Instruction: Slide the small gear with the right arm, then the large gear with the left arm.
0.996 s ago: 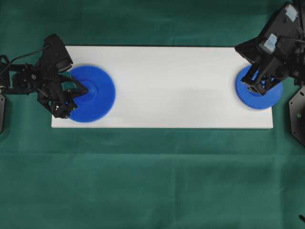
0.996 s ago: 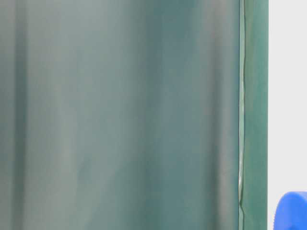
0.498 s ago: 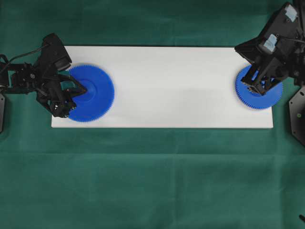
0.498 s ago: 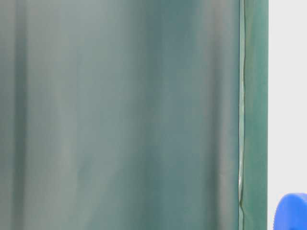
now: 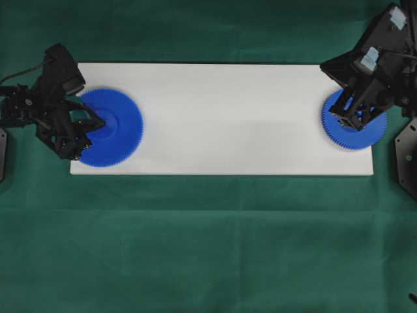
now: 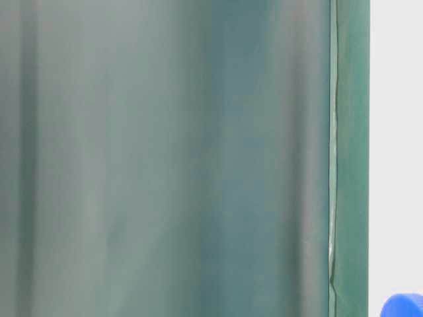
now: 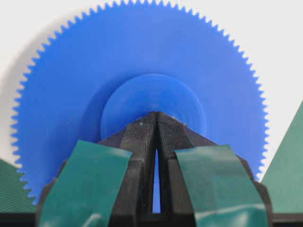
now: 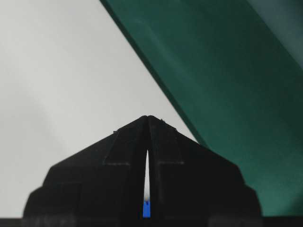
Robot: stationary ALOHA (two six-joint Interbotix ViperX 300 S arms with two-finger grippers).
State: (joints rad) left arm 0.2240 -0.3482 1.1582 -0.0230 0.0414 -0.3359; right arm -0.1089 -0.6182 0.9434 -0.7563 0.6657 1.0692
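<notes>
Grippers closed, holding nothing: left gripper (image 7: 156, 116) tip pressed on large gear (image 5: 107, 128) hub; right gripper (image 8: 147, 118) over small gear (image 5: 355, 124).

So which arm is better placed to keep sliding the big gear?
The left arm: its shut fingers press on the large gear's hub, while the right arm sits over the small gear.

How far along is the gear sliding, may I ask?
Likely done: the small gear sits at the board's right end, under the right gripper. In hand: the shut left gripper, tip on the large gear's hub, has dragged it leftward. Left: perhaps finishing that slide.
</notes>
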